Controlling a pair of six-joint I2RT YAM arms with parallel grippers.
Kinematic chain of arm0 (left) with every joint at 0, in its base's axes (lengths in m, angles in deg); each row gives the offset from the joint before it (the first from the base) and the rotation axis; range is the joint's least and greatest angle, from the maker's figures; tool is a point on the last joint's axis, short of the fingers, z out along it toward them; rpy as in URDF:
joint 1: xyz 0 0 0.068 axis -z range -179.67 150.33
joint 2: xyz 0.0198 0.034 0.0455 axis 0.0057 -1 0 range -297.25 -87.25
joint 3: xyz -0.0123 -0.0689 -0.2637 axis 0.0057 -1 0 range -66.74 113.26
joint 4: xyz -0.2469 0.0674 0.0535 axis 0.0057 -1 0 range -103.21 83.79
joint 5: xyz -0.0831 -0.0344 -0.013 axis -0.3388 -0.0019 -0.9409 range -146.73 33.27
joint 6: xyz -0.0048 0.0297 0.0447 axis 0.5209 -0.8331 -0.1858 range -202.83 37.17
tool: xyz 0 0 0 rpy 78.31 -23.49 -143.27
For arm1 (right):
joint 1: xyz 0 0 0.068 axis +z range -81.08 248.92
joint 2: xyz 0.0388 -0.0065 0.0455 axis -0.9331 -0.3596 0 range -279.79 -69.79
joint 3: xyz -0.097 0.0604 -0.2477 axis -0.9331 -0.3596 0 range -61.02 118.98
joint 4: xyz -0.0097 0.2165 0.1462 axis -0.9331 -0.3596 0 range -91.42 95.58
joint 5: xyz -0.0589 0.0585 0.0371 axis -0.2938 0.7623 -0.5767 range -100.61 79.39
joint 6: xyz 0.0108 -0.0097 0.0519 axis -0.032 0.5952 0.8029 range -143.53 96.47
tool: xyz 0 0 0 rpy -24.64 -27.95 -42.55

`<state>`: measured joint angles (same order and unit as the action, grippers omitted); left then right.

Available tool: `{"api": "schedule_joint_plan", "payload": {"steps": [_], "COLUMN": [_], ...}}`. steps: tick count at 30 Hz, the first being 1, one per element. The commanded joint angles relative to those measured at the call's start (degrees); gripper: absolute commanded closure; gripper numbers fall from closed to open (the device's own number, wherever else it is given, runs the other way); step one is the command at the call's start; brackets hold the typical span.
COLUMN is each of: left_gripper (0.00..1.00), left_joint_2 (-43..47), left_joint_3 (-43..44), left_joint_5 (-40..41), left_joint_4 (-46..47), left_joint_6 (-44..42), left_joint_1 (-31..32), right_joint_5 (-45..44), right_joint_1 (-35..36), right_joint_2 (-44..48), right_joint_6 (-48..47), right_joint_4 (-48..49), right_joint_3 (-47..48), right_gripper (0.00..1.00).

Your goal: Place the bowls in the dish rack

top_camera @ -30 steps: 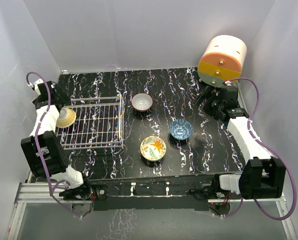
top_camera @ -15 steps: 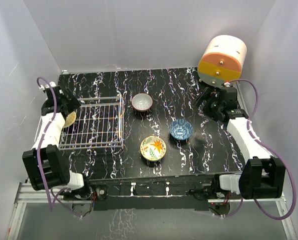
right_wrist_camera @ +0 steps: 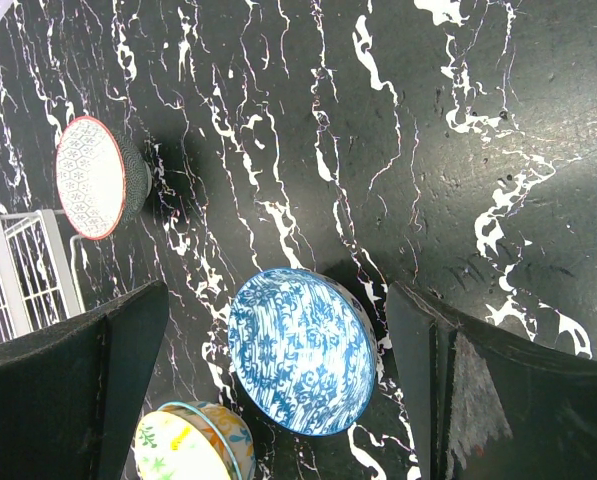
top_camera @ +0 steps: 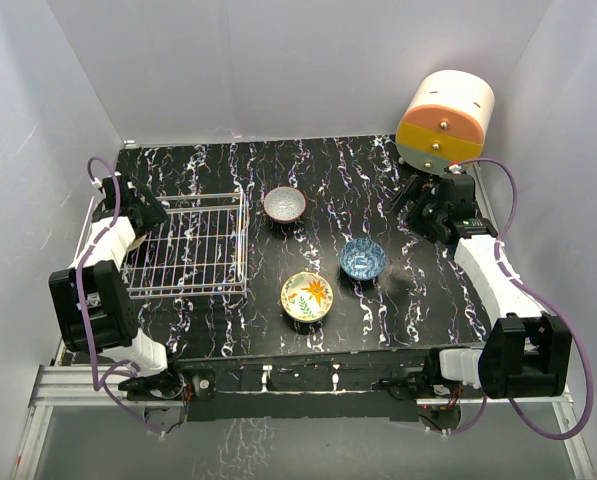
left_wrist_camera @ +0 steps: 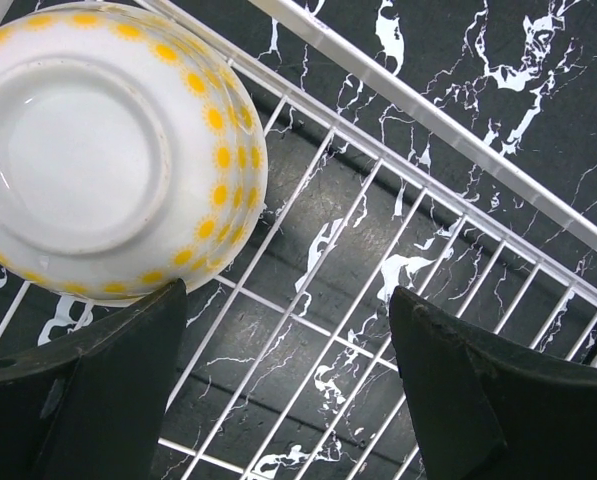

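A: Where is the yellow bowl (left_wrist_camera: 88,150)?
B: In the rack (left_wrist_camera: 428,120), at its left end, underside showing. The left end effector (left_wrist_camera: 283,310) is just beside it, jaws wide, empty.
A: The rest?
B: The grey bowl (top_camera: 284,204), blue bowl (top_camera: 362,258) and flowered bowl (top_camera: 307,296) are on the desk (top_camera: 408,300). The right end effector (right_wrist_camera: 278,290) is wide, holding nothing.

From above, the left gripper (top_camera: 141,212) covers the left end of the dish rack (top_camera: 193,250) and hides the yellow-dotted bowl (left_wrist_camera: 103,150). The left wrist view shows only that bowl's underside, clipped by the left edge. In the right wrist view the bottom edge cuts off most of the flowered bowl (right_wrist_camera: 193,445), and only 1 corner of the rack shows.
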<state>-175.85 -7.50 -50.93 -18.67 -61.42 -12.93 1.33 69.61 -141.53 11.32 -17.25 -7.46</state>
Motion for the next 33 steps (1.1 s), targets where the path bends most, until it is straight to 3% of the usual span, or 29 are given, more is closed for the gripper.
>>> {"api": "schedule_joint_plan", "payload": {"steps": [1, 10, 18, 21, 26, 30, 33], "left_gripper": [0.2, 0.14, 0.1, 0.11, 0.14, 0.14, 0.14], "left_joint_2": [0.92, 5.94, 17.52, 20.8, 19.76, 15.13, 8.66], "left_joint_3": [1.96, 1.57, 0.37, 1.37, 5.95, 8.43, 10.48], "left_joint_5": [1.64, -2.86, -3.86, -3.59, 2.35, 10.54, 12.33], "left_joint_4": [-1.15, -4.17, -7.99, -7.2, -5.91, -1.88, 3.04], "left_joint_6": [-1.02, 0.14, 0.02, 0.09, -1.02, -4.84, -10.03], "left_joint_1": [-0.07, 1.68, 10.47, 17.17, 34.73, 49.87, 56.77], "right_joint_5": [-0.26, -0.26, -1.77, -3.21, -2.12, -4.83, -5.85], "right_joint_1": [-0.16, -0.16, -0.16, -0.16, -0.16, -0.16, -0.25], "right_joint_2": [0.8, 0.78, 1.68, 1.91, 0.78, 1.65, 1.94], "right_joint_6": [0.16, 0.21, 0.94, 2.41, 3.93, 4.33, 4.75], "right_joint_4": [2.34, 2.56, 2.4, 2.82, 3.43, 3.21, 3.16], "right_joint_3": [0.4, -0.02, -0.61, -0.77, 0.45, 0.73, 1.28], "right_gripper": [0.07, 0.07, 0.07, 0.07, 0.07, 0.07, 0.06]}}
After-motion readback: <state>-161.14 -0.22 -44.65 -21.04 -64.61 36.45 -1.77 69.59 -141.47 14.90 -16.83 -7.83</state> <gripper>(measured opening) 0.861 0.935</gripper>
